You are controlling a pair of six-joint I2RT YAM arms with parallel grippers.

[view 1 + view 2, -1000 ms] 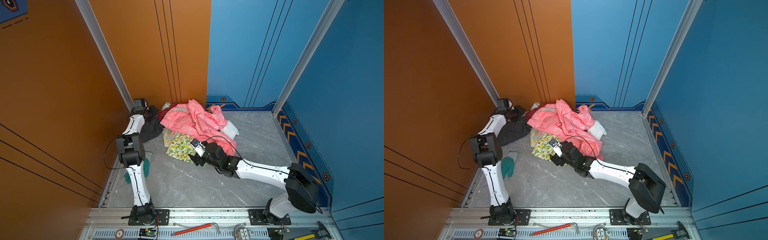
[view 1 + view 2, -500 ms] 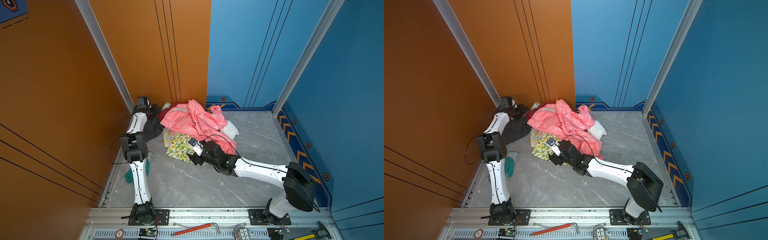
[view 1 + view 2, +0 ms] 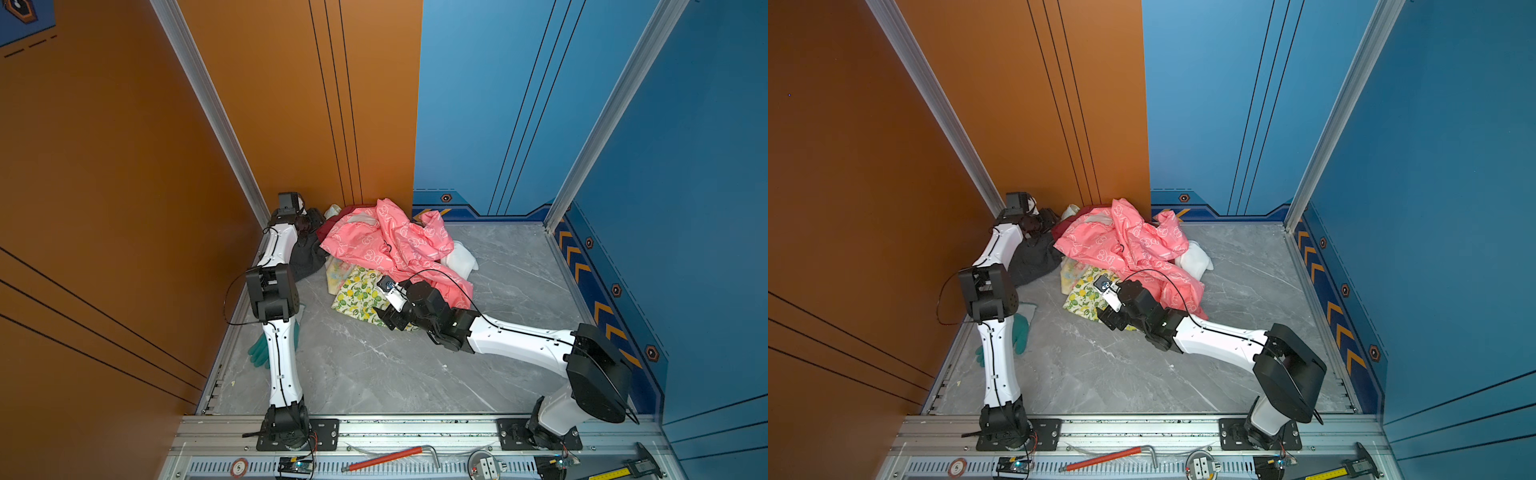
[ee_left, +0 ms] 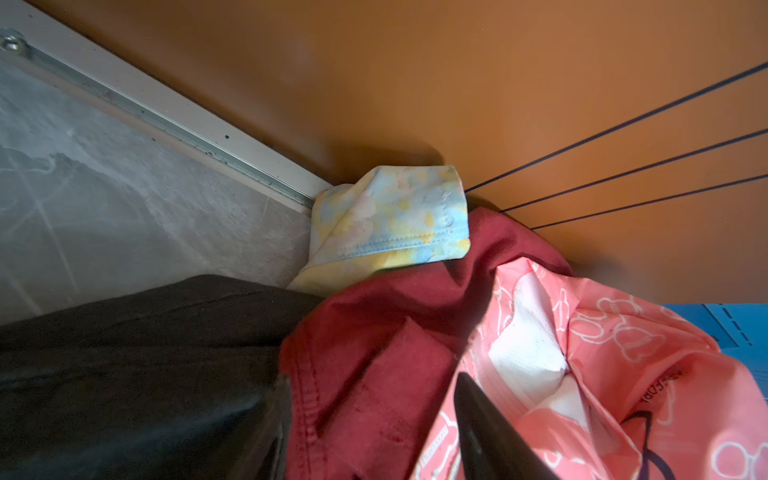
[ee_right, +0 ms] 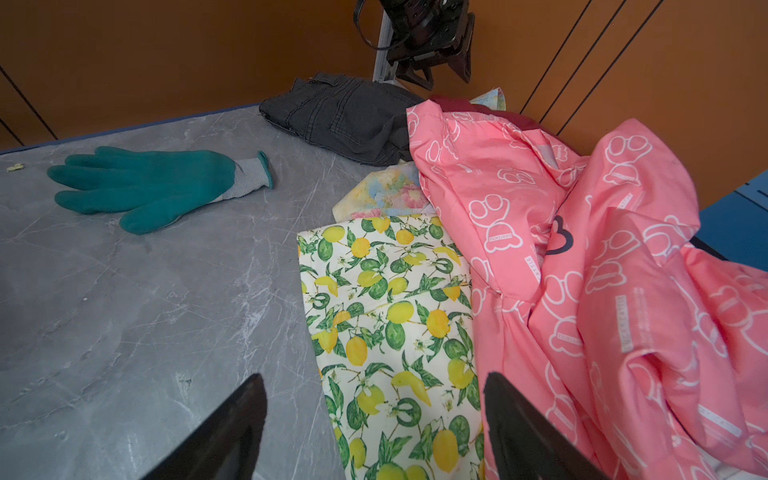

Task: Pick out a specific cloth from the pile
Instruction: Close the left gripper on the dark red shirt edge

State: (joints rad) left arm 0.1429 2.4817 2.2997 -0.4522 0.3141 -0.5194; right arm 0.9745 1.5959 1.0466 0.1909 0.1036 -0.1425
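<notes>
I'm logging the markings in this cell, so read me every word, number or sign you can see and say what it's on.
"5": on the round disc at the near edge, in both top views.
Small white lettering on the pink jacket: too blurred to read.
Orange chevron arrows along the foot of the blue wall: signs only, no words.

Green glove is lying flat on the grey marble floor, beyond the left part of the metal rail. Red-handled hex key is sitting in front of that rail near its middle. Yellow caliper is resting by its right end.
</notes>
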